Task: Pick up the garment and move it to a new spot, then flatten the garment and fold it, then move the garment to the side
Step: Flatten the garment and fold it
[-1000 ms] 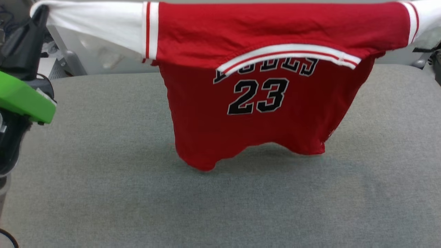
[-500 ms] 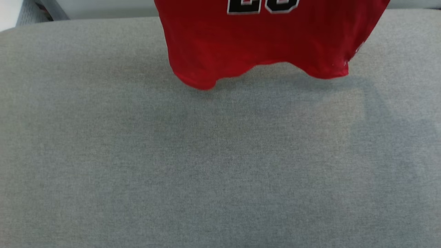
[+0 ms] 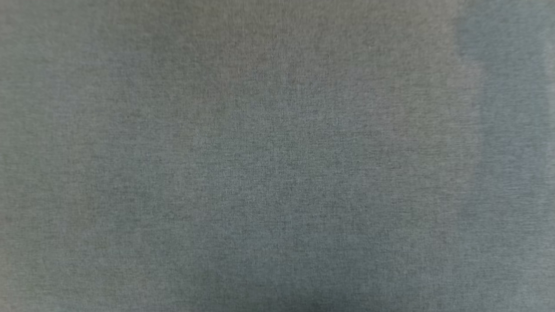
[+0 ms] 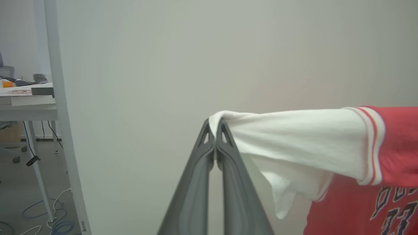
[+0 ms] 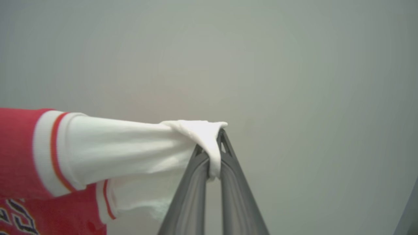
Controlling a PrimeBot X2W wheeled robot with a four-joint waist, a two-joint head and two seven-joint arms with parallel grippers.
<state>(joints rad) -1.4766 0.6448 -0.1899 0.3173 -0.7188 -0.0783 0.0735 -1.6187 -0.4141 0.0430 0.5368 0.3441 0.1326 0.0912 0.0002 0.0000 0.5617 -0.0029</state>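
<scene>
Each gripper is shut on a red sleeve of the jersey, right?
Not quite: the sleeves are white, not red. The wrist views show the left gripper and right gripper each shut on one sleeve of the jersey.

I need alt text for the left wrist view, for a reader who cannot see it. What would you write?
The left gripper, shut, pinches the garment by the end of a white sleeve; its red body stretches right before a plain pale wall. At far left stand a white post and a desk, with cables on the floor.
</scene>
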